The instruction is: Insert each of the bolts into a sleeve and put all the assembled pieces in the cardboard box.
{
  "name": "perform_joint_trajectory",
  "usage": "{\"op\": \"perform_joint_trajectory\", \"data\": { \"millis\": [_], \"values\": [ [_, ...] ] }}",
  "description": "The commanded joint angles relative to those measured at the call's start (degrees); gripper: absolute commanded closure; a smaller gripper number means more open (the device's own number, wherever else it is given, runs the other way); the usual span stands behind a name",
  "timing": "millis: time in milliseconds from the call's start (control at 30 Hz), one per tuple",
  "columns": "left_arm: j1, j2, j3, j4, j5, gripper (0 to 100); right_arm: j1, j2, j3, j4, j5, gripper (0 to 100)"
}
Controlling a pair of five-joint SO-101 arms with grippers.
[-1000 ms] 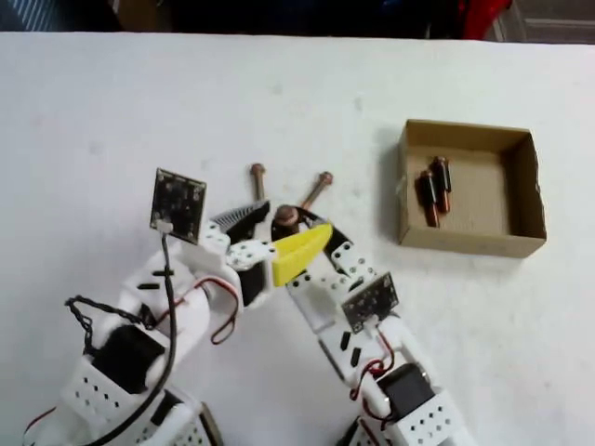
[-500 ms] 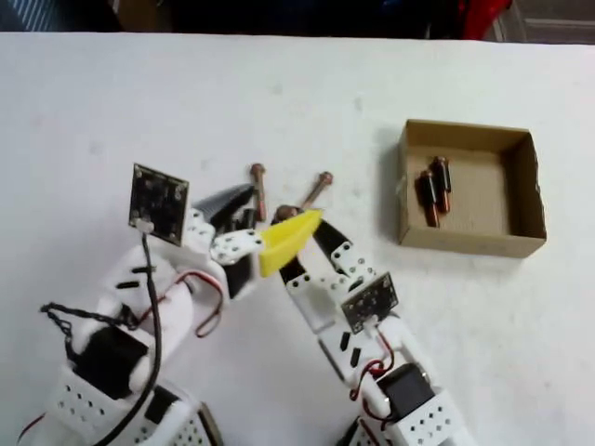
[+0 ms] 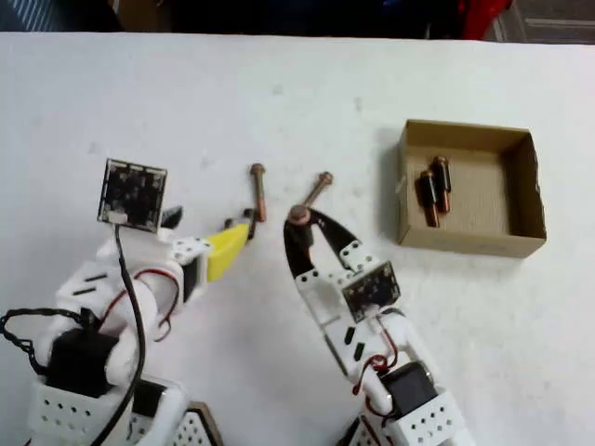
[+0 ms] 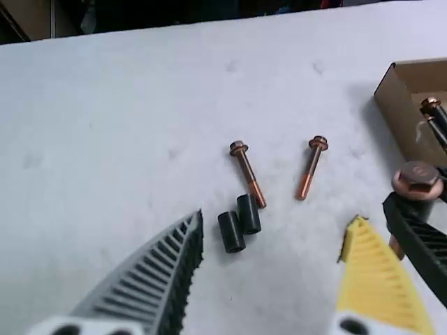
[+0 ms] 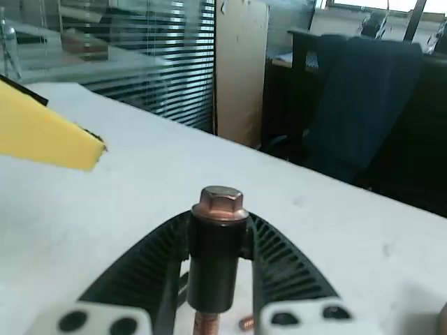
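My right gripper [image 3: 299, 226] is shut on a black sleeve with a copper bolt [image 5: 216, 241] standing upright in it, bolt head on top. My left gripper [image 4: 277, 220] is open, its grey and yellow fingers hanging over two loose black sleeves [image 4: 238, 222]. Just beyond them two bare bolts lie on the table, one [image 4: 246, 174] close to the sleeves, the other [image 4: 310, 167] further right. In the high view these bolts [image 3: 257, 190] [image 3: 316, 189] lie ahead of both grippers. The cardboard box [image 3: 521, 190] at the right holds two assembled pieces [image 3: 434, 189].
The white table [image 3: 307, 102] stretches open behind the bolts and to the left. The left arm's yellow finger [image 5: 42, 136] hangs close beside my right gripper. The box's near wall [image 3: 465, 240] stands right of the right arm.
The left arm has pulled back to the left, away from the right gripper, with its jaws open. The right gripper has stayed put, holding the sleeved bolt.
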Motion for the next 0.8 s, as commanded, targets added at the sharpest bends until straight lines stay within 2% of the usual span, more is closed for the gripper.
{"op": "perform_joint_trajectory", "data": {
  "millis": [0, 133, 200, 333, 400, 667, 767],
  "values": [
    [-0.6, -0.3, -2.6, 1.8, -2.0, 75, 0.7, -0.7, -4.9, 5.7, 0.0, 98.1],
    [-0.7, -0.2, -2.2, 2.1, -5.6, 90, 0.7, -0.7, -6.9, 9.5, 0.0, 98.1],
    [-0.7, -0.2, -0.4, 1.6, -5.8, 94, 0.8, -0.7, -7.6, 10.9, 0.1, 98.1],
    [-0.7, -0.2, 3.1, 1.6, -5.6, 88, 3.5, -0.7, -10.5, 15.6, 5.6, 98.1],
    [-0.7, -0.2, 4.2, 1.5, -5.5, 86, 4.8, -0.7, -11.7, 17.4, 5.8, 98.1],
    [-0.7, -0.2, 7.0, -1.2, -5.5, 97, 11.4, -0.6, -15.9, 22.9, 6.1, 98.1],
    [-0.7, -0.2, 7.6, -1.2, -5.5, 98, 13.3, -0.6, -18.6, 26.4, 6.1, 98.1]
  ]
}}
